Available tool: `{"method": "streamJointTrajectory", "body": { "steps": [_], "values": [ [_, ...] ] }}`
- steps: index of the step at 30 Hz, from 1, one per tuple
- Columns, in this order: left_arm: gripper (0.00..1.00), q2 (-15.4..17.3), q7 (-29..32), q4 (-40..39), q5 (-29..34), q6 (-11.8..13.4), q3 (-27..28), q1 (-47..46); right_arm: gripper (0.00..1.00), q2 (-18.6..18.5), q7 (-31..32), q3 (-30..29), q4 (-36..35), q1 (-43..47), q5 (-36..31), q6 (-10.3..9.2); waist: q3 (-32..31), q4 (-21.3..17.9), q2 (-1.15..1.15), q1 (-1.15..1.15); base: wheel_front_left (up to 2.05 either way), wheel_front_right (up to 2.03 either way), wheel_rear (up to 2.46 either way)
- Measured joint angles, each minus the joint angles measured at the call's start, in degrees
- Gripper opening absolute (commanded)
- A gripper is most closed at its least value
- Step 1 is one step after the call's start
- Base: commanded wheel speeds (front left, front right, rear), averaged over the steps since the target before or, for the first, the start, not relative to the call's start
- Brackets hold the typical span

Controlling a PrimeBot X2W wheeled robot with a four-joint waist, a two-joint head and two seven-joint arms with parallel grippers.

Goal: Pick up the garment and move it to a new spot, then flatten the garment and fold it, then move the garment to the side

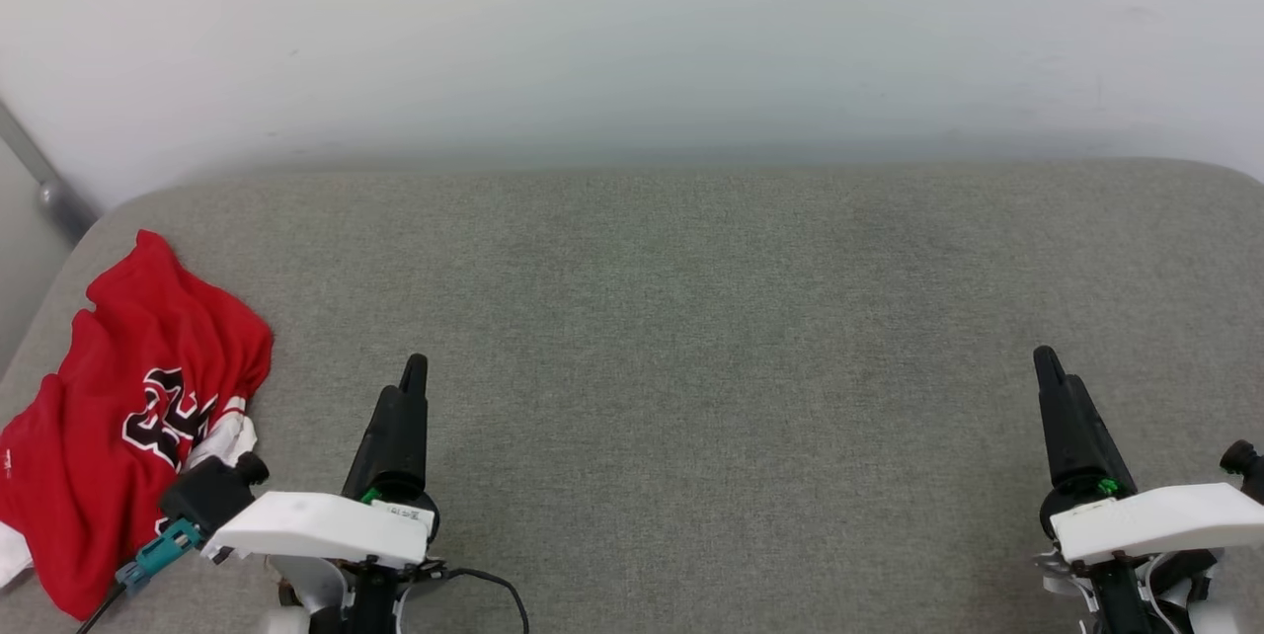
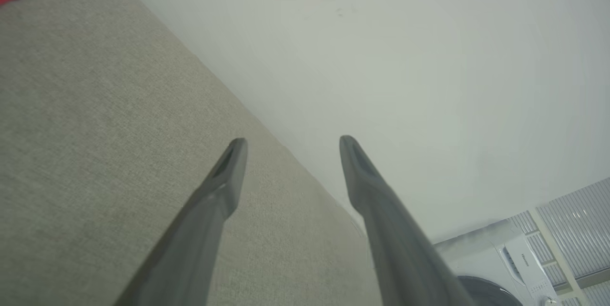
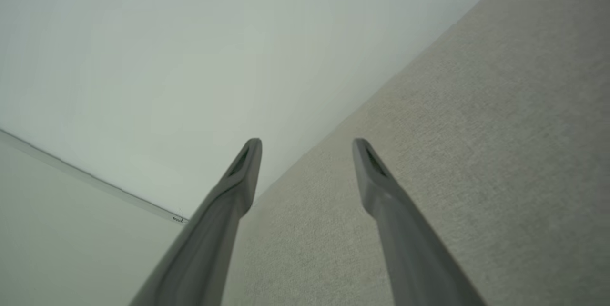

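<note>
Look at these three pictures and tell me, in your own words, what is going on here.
A two-armed robot faces a grey woven-fabric surface set against a white wall. A crumpled red jersey T-shirt with black-and-white numbering lies unfolded at the surface's left end. The left gripper is to the shirt's right, its fingers clear of the cloth. The right gripper is far over on the other side. Both are open and hold nothing, so the pick-up has not yet begun.

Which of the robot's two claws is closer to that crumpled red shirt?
The left. The left gripper is just to the right of the garment; the right gripper is far off across the grey surface.
</note>
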Motion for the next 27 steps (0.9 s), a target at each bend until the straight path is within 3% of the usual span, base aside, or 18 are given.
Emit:
{"method": "streamJointTrajectory", "body": {
  "steps": [12,27],
  "values": [
    [1.00,0.4,-2.1,1.5,15.8,1.0,-2.2,-1.0,1.00,-0.1,-0.3,-0.6,-1.7,0.0,-14.5,0.00,0.0,-0.3,0.00,0.00,0.00,0.00,0.00],
    [1.00,1.5,-4.7,1.8,28.9,4.0,-4.4,-1.8,1.00,-0.4,-0.7,0.9,-2.8,0.1,-26.4,0.00,-0.1,-0.5,0.00,0.00,0.00,0.00,0.00]
  ]
}}
